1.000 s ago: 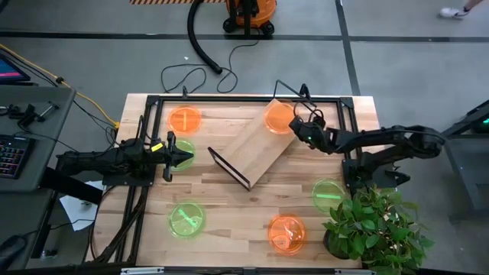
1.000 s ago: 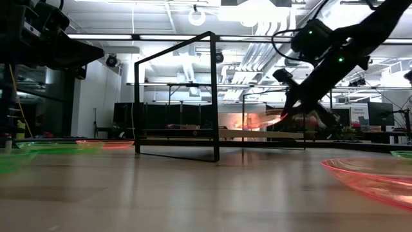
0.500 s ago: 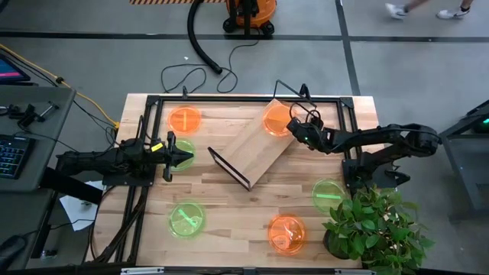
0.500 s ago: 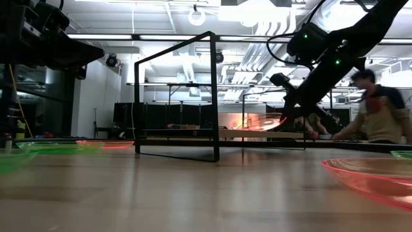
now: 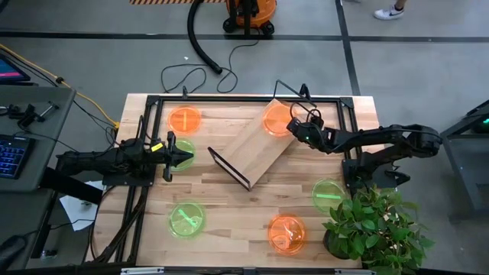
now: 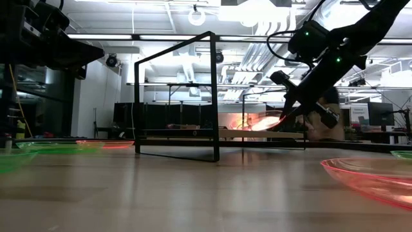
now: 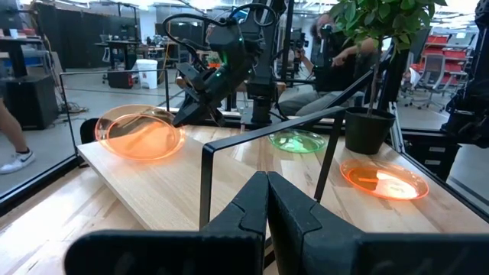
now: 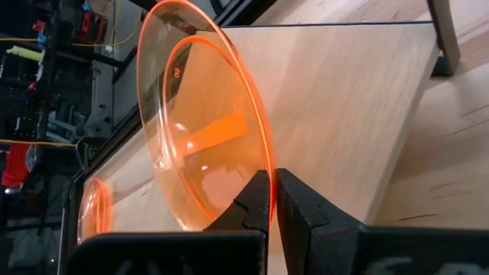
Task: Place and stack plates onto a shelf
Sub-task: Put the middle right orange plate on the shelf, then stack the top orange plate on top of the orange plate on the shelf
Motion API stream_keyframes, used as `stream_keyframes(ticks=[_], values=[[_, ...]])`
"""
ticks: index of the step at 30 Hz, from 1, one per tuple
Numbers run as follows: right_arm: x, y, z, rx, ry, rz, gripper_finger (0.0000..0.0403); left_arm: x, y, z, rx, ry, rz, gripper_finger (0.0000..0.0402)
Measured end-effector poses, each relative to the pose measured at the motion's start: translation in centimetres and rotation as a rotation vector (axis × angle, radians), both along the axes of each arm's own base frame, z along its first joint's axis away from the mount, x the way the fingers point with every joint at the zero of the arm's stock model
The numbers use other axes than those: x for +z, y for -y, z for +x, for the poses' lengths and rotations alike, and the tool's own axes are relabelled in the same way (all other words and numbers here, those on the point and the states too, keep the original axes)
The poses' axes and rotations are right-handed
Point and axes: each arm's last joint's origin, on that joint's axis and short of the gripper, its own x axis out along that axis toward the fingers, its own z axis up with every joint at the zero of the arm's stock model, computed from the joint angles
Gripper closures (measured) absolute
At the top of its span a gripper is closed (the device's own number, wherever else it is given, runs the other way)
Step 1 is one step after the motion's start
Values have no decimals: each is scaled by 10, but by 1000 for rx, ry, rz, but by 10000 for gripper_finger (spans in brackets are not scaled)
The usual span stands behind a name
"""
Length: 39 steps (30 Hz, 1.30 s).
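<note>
Right gripper point(image 5: 293, 127), reaching in from the table's right side, pinches the rim of an orange plate point(image 5: 277, 119) between its two dark fingers point(image 8: 258, 200), which are pressed onto the thin edge. The held plate sits over the far end of the shelf point(image 5: 256, 145), a light-wood board lying at a slant near the table's middle on a black wire frame point(image 5: 229, 169). In the low view the same plate point(image 6: 261, 122) appears tilted just above the board, with the right gripper point(image 6: 286, 113) at its edge. The right wrist view shows this plate point(image 8: 202, 130) held edgewise in front of the board point(image 8: 344, 99), its bright centre bar visible.

Left gripper point(image 5: 177, 150) hovers over the table's left side, fingers point(image 7: 252, 206) pressed together and empty; the left wrist view looks past them toward the shelf point(image 7: 168, 183).

Five other plates lie on the butcher-block tabletop point(image 5: 229, 221): an orange plate point(image 5: 184, 119) at the far left, a green plate point(image 5: 184, 153) partly under the left gripper, a green plate point(image 5: 186, 218) at the near left, an orange plate point(image 5: 286, 232) near the front edge, and a green plate point(image 5: 328, 194) at the right, just beside a potted plant point(image 5: 378, 229).
</note>
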Motion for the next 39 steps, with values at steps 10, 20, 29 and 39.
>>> stream_keyframes(ticks=[10, 20, 29, 39], values=[[-1, 0, -1, -5, -9, 9, 322, 0, 0, 0, 0, 0, 0, 401], [-2, -1, -2, 13, -32, 17, 263, 0, 0, 0, 0, 0, 0, 401], [5, -3, -6, 89, -65, -9, 263, 0, 0, 0, 0, 0, 0, 401], [25, -12, -29, 106, -107, -23, 263, 0, 0, 0, 0, 0, 0, 401]])
